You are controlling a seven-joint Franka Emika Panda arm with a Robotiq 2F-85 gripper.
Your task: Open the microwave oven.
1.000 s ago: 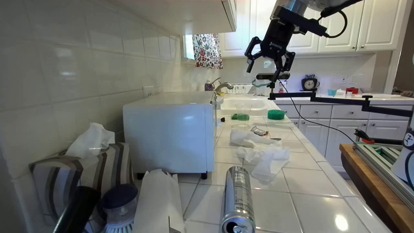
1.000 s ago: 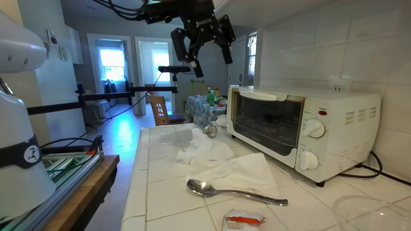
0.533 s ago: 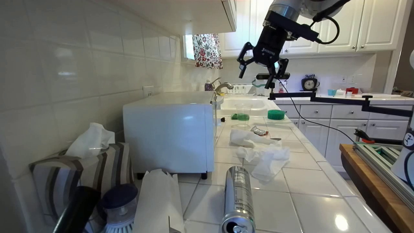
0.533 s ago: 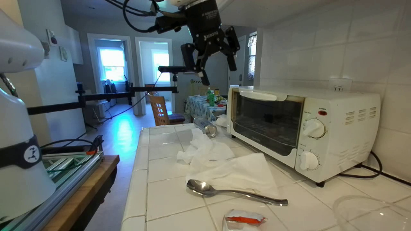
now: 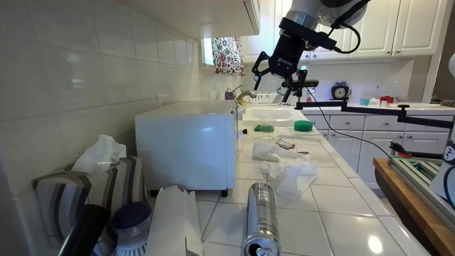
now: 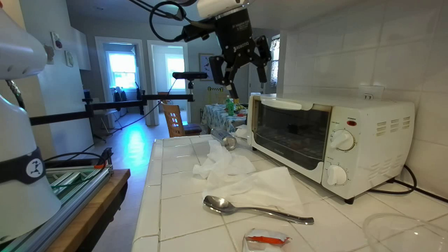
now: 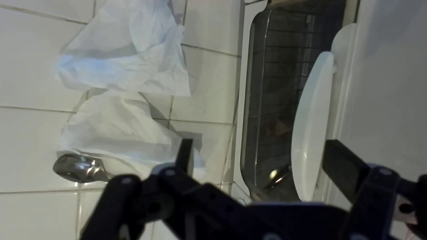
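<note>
Your tool [image 6: 247, 84] hangs tilted above the table [image 6: 182, 206], its two fingers spread wide with only air between them. The toaster oven [image 6: 329, 145] stands on the table in front of the tiled wall [image 6: 332, 59], its dark-windowed door [image 6: 290, 131] closed, with two white dials [image 6: 342, 140] and a red indicator [image 6: 351, 123] on its front. In the wrist view you see the oven's white handle [image 7: 312, 130] between your fingertips in the picture, nearer one than the other, while both exterior views show the tool apart from the oven. In front of the door, you have crumpled sheets of white paper [image 6: 227, 164] spread on the table, and a metal spoon [image 6: 234, 209] lying at the paper's edge; a wrapper [image 6: 266, 239] with a red-orange band lies near the spoon. In an exterior view you can also make out a silver can [image 5: 262, 213] on its side, its mouth toward the camera, and, farther back, a clear cup [image 5: 267, 121] near a round green item [image 5: 303, 126]. A striped tissue box [image 5: 106, 188] is near the oven's plain white side, next to a brush [image 5: 131, 215] with a dark blue top.
</note>
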